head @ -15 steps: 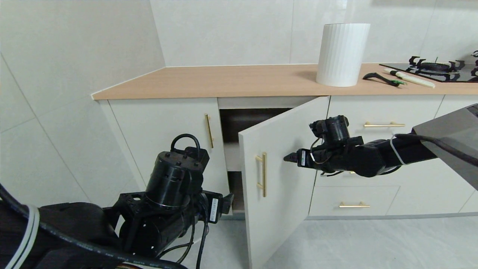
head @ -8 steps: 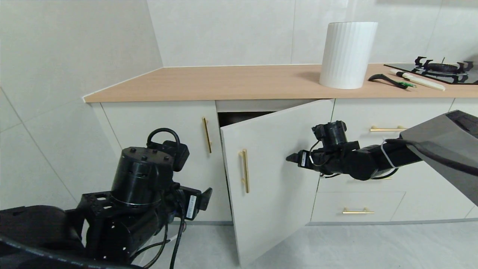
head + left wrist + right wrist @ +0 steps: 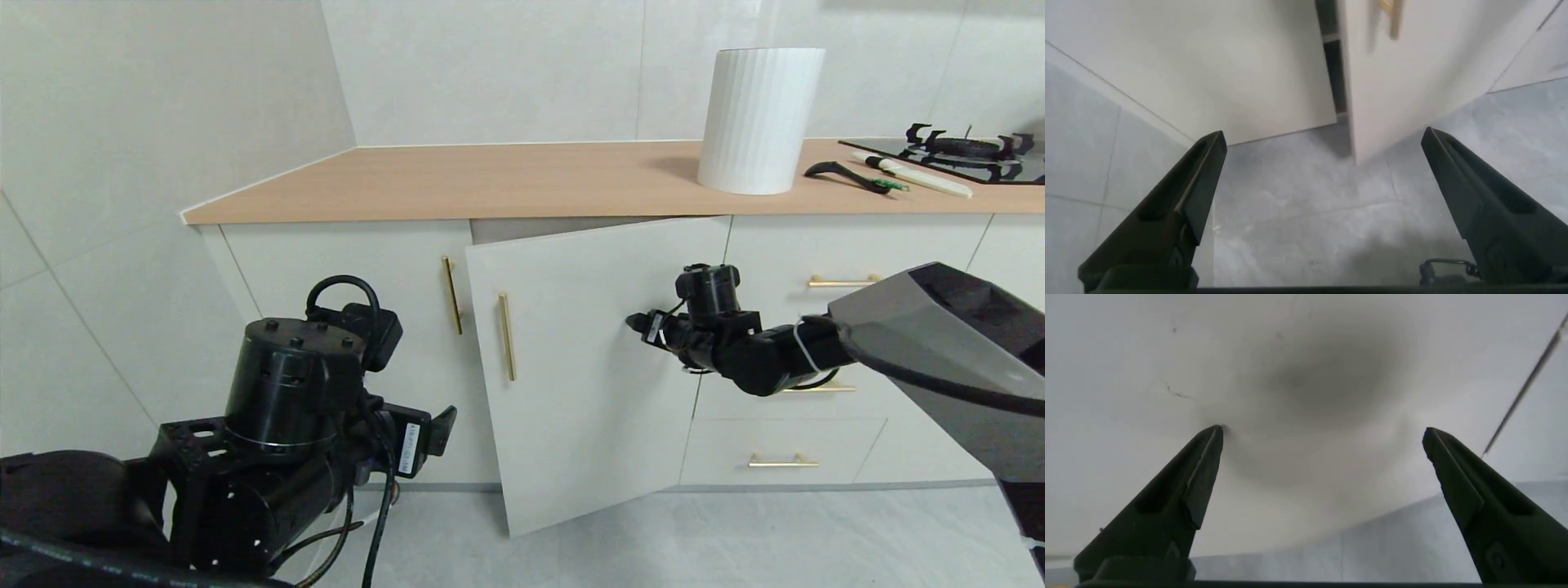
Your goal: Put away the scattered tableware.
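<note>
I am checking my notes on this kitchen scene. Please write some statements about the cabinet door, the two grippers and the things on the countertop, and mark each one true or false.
1. The cabinet door stands wide open. False: it is only slightly ajar, almost shut.
2. The right gripper is at the door's outer face, fingers open. True.
3. The white ribbed container stands on the floor. False: it stands on the countertop.
4. The left gripper is open and holds nothing. True.
5. A black utensil lies between the container and the gas hob. True.
</note>
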### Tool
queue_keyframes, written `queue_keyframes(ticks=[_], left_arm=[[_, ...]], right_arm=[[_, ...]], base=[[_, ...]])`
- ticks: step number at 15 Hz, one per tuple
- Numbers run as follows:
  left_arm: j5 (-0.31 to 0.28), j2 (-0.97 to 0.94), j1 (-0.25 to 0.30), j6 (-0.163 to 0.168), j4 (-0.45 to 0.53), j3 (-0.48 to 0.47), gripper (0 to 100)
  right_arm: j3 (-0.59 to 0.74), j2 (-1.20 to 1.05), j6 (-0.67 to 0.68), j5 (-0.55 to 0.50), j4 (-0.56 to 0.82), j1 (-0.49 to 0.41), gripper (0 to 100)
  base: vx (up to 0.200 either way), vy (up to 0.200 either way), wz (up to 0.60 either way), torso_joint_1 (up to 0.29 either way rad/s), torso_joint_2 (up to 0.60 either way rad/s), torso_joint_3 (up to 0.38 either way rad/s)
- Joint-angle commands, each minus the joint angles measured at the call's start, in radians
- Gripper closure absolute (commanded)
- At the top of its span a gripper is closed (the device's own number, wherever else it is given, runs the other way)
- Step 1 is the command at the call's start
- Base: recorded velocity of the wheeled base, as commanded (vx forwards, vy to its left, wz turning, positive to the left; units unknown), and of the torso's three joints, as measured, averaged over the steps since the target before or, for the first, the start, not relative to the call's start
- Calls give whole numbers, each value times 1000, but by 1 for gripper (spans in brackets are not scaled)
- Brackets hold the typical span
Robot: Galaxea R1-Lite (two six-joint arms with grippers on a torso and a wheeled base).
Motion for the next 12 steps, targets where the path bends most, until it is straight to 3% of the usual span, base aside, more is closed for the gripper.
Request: queue_keyframes(ticks=[1, 12], left_arm=[[0, 17, 0, -1, -2, 0, 0], [0, 34, 0, -3, -21, 0, 0]], right_arm=[[-55, 52, 2, -38, 0, -2, 0], [-248, 155, 56, -170, 0, -37, 0]], base=[[0, 0, 0, 0, 0, 0], [0, 0, 0, 0, 0, 0]])
